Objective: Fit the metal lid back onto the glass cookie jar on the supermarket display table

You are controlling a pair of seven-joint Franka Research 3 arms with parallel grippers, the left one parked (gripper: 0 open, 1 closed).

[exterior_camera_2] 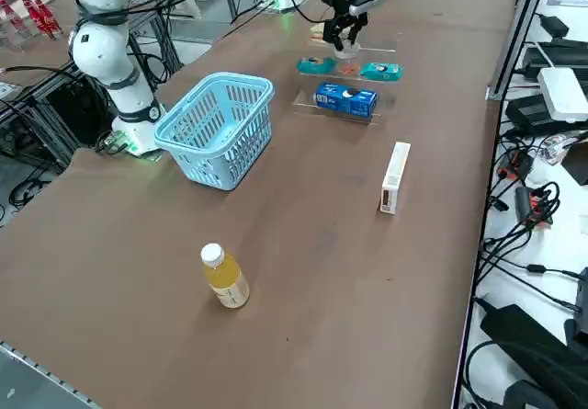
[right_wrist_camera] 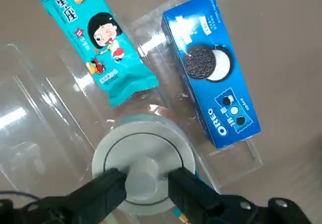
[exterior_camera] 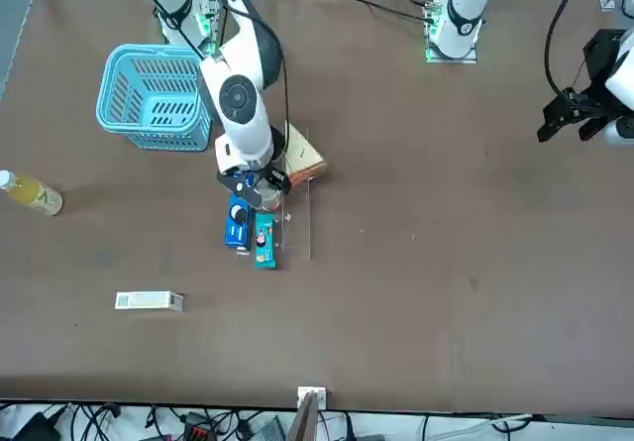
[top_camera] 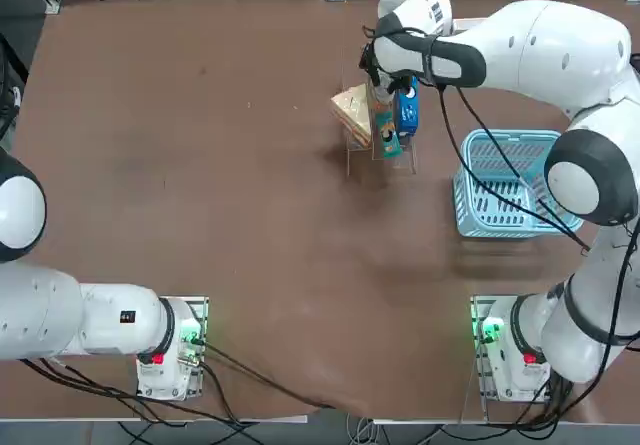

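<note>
My right gripper (right_wrist_camera: 145, 183) hangs straight down over the metal lid (right_wrist_camera: 143, 169), and my two fingers stand a little apart on either side of the knob at its middle, clamped on nothing that I can make out. The lid lies on the mouth of the glass cookie jar (right_wrist_camera: 151, 114), whose clear wall shows just under its rim. The jar stands on the supermarket display table (top_camera: 200, 165) inside a clear plastic stand (right_wrist_camera: 30, 123), with the teal snack packet (right_wrist_camera: 95, 38) and the blue cookie box (right_wrist_camera: 214, 68) right beside it.

My worry is the seating. I cannot tell whether the lid sits level and fully down. If it rests on one edge, a lift with a fingertip brushing the knob could drag it askew or tip it off. Any sideways drift as I rise could also nudge the jar against the packet or the box, which stand close enough to topple in turn. The stand's thin clear walls are hard to see and easy to catch.

Room is tight at jar level: the packets crowd one side and a tan packet (top_camera: 352, 110) leans just to the left. Straight up is free. The blue basket (top_camera: 505, 185) sits to the right and nearer my base, apart from the stand. The left half of the table is bare, and the far edge lies not far beyond the stand.
</note>
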